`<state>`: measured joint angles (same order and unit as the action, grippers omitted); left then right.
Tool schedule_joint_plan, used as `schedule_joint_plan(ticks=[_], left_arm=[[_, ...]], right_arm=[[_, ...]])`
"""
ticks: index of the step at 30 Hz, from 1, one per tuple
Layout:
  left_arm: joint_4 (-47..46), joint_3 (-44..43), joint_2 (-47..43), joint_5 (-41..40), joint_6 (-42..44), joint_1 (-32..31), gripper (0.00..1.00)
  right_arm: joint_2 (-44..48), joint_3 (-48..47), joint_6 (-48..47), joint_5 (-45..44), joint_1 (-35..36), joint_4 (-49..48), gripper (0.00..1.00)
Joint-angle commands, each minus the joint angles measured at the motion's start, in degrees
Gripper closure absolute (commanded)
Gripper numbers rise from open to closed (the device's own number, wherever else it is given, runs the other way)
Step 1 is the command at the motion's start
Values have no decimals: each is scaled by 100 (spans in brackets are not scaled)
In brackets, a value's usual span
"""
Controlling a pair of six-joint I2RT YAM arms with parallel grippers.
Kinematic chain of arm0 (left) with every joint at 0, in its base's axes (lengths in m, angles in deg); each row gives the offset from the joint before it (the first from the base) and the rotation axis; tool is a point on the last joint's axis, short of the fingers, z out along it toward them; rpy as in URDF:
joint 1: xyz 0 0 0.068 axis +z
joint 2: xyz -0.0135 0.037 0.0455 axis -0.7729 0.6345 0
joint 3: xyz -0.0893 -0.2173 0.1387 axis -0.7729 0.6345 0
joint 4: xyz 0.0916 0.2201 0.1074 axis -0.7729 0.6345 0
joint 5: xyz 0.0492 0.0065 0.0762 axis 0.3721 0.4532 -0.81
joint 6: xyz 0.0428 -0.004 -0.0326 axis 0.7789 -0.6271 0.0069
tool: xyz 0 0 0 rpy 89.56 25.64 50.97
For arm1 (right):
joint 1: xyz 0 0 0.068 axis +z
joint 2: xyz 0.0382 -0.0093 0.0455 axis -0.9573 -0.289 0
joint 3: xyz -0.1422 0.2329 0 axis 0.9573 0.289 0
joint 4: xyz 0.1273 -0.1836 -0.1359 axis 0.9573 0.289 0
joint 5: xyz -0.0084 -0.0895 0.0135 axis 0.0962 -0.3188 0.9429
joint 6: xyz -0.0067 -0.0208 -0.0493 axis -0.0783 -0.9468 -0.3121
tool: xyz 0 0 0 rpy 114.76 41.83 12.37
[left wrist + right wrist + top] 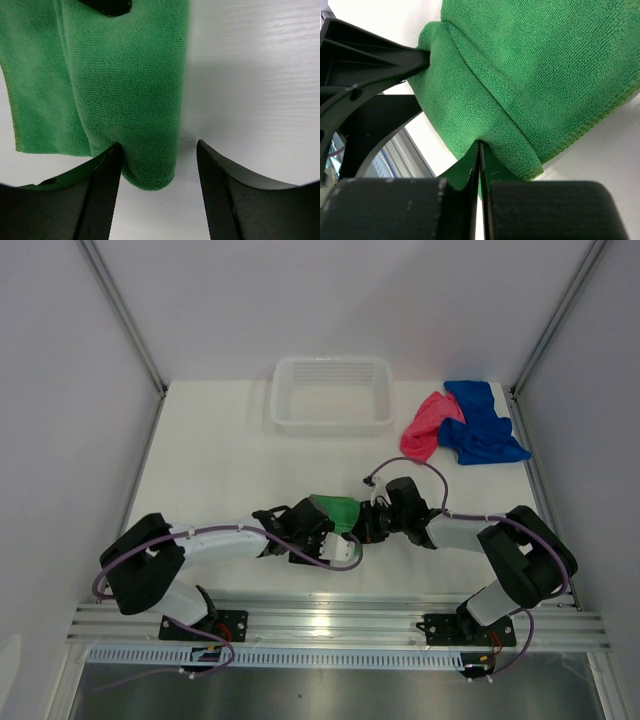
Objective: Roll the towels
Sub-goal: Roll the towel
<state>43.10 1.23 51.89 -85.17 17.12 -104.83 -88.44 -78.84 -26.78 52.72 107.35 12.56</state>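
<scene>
1. In the top view the left arm [215, 540] is seen stretched from the lower left towards the middle of the frame, where the left gripper [158, 150] is set at the green towel [336, 510].
2. In the left wrist view its jaws are held partly apart around the towel's folded end. The finger [102, 195] at the lower left of that frame is touched by the cloth, while a gap is left at the other finger.
3. The green towel is laid on the white table [210, 460] at the centre of the top view, between the two grippers.
4. The right gripper [480, 147] is closed, with a thin fold of the green towel pinched between its jaws.
5. The white slotted basket [332, 422] is placed at the upper middle of the top view.
6. The pink-red towel [425, 430] and the royal blue towel [485, 425] are bunched at the upper right, touching each other and well apart from the green one.
</scene>
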Motion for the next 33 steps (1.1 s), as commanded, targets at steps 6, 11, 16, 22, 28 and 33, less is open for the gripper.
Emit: schedule_joint_plan(ticks=[6, 11, 16, 22, 28, 33], left_arm=[[-272, -37, 359, -302, -85, -10, 39], [-272, 16, 544, -284, -120, 34, 68], [-290, -19, 588, -276, -190, 95, 94], [306, -299, 342, 688, -357, 516, 99], [913, -686, 307, 1481, -436, 938, 99], [1387, -1020, 544, 2070, -392, 1246, 99]], right_arm=[[134, -143, -411, -129, -67, 301, 92], [485, -214, -745, -76, -67, 538, 87], [846, -196, -1105, 38, -84, 775, 81], [1810, 14, -1912, -32, -58, 1004, 67], [2979, 207, -3424, -331, 381, 1347, 59], [3562, 576, -4524, -315, 514, 1137, 55]])
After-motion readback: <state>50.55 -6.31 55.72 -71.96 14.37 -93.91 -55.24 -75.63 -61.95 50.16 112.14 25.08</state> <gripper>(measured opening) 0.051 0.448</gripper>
